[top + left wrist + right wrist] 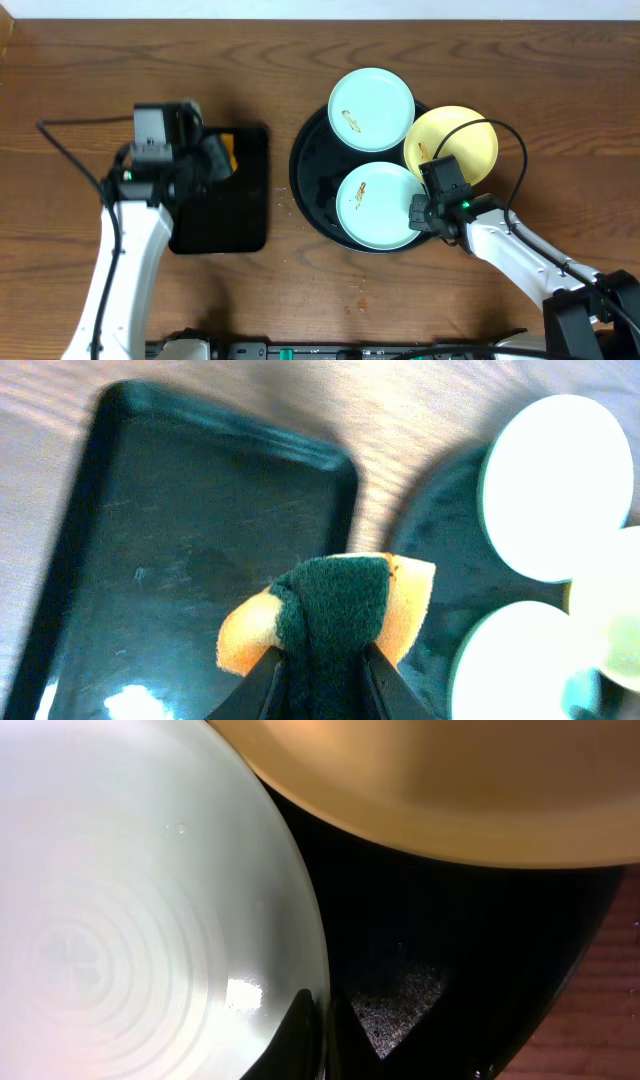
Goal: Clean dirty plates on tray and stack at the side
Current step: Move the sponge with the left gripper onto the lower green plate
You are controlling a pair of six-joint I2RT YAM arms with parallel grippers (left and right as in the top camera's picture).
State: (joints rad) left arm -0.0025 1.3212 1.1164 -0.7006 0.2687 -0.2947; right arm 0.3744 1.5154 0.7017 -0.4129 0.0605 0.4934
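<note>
Where the wood-grain tabletop (300, 300) spreads under everything, the round tray (308, 172) sits right of centre, glossy black, and carries all 3 plates. The rectangular tray (225, 225), smaller and also black, lies apart to its left. On the round tray, the far aqua plate (372, 108) lies at the top, the near aqua plate (378, 205) at the bottom, and the yellow plate (465, 140) to the right, reaching out over the tray's rim. Each aqua plate shows a small brown-orange smear near its middle, and the yellow one has a fleck by its left edge.

The left hand (320, 670) is above the rectangular tray, clamped on an orange sponge (330, 610) with a dark green scouring face. The right hand (325, 1035) is at the right rim of the near aqua plate with its fingers drawn together. I cannot tell whether the rim is pinched between them.
</note>
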